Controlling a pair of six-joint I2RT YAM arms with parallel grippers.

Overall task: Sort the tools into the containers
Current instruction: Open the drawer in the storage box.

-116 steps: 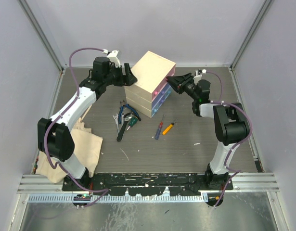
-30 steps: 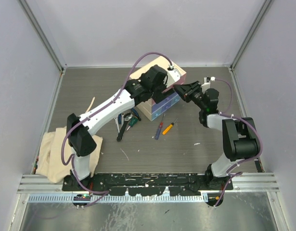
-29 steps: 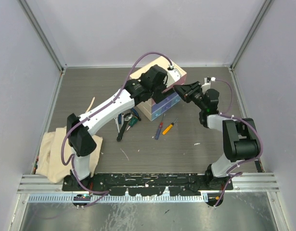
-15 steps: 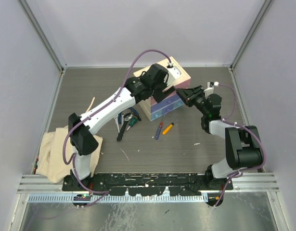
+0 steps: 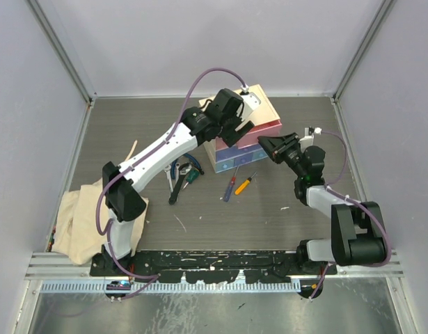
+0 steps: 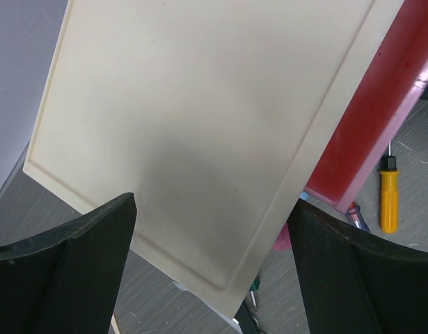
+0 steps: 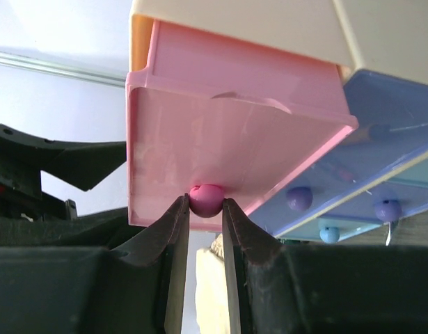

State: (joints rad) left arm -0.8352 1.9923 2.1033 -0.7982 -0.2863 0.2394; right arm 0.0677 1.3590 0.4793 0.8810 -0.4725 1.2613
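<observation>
Tools [image 5: 191, 177] lie loose on the bench [image 5: 123, 125], mid-width, on the near side of the chest [image 5: 266, 111].
- Blue-handled pliers [image 5: 177, 167] and green-handled screwdriver [image 5: 191, 178] lie on the left-edge side of the group.
- Red-handled screwdriver [image 5: 230, 186] and orange-handled screwdriver [image 5: 244, 184] lie just beside each other, apart from the chest.

Chest stands toward the far edge, turned at an angle to it. Pink drawer [image 7: 227, 125], top tier, stands partly out of the chest on the side facing the near edge. Purple drawer [image 7: 381, 153] below it sits further in.

Right tool [image 7: 205, 209]: one finger on each side of the pink knob [image 7: 207, 197], pinching it.

Left tool [image 6: 212, 209]: over the cream top of the chest, fingers [image 6: 74, 271] spread wide, the top panel filling the gap between them. Contact with the top cannot be told. The left wrist view also shows the drawer's pink inner wall past the top's edge, with the orange-handled screwdriver on the bench beyond.

Pale cloth [image 5: 78, 223] lies at the near-left corner. Thin wooden stick [image 5: 132, 151] lies toward the left edge, near the left arm.
</observation>
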